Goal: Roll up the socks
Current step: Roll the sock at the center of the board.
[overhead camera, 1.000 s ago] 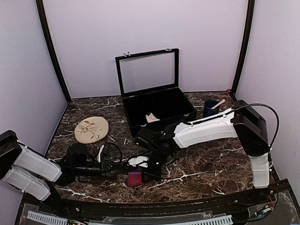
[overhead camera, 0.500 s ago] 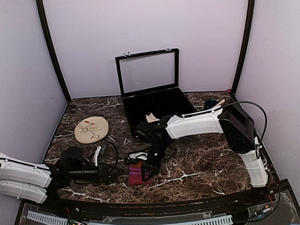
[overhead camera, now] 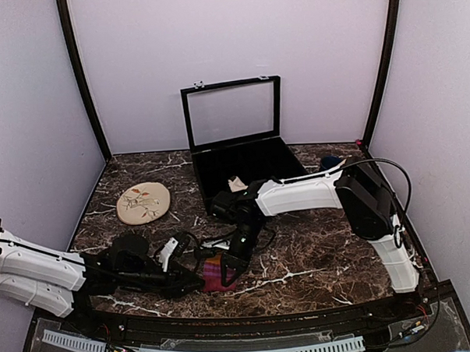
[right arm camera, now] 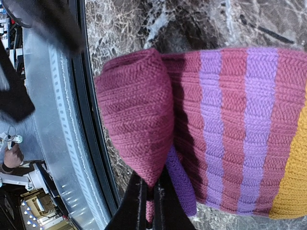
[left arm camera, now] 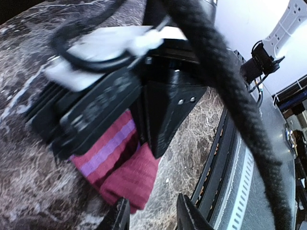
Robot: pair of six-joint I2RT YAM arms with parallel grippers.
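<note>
Beige floral disc (overhead camera: 143, 202) out left of the black case (overhead camera: 246, 171), no part in this. Next along, in front of the case and to its left, low over the marble table (overhead camera: 324, 250), the left gripper (overhead camera: 194, 281). The left wrist view has its fingers (left arm camera: 186, 214) spread apart with nothing between them, nosing up to the near end of the sock.

And there it is: the striped sock (overhead camera: 214, 272), magenta and purple, lying on the marble well in front of the case. It is still mostly a flat sock. The right wrist view shows the striped sock (right arm camera: 216, 129) laid out flat along its stripes, orange cuff at one end and a fat magenta fold bulging at the other.

Right on top of it, the right gripper (overhead camera: 232, 262). Its fingers (right arm camera: 136, 199) are drawn almost together, pinching the lower edge of that magenta fold (a thin bite of fabric, not the whole sock).

So where are we? I'd call this sock barely begun on its roll, since one pinch seems to be holding only the magenta fold and the end looks untucked.

Inside the case sits a small cream item (overhead camera: 237, 184). It could be the other sock, but it's too small to tell.
</note>
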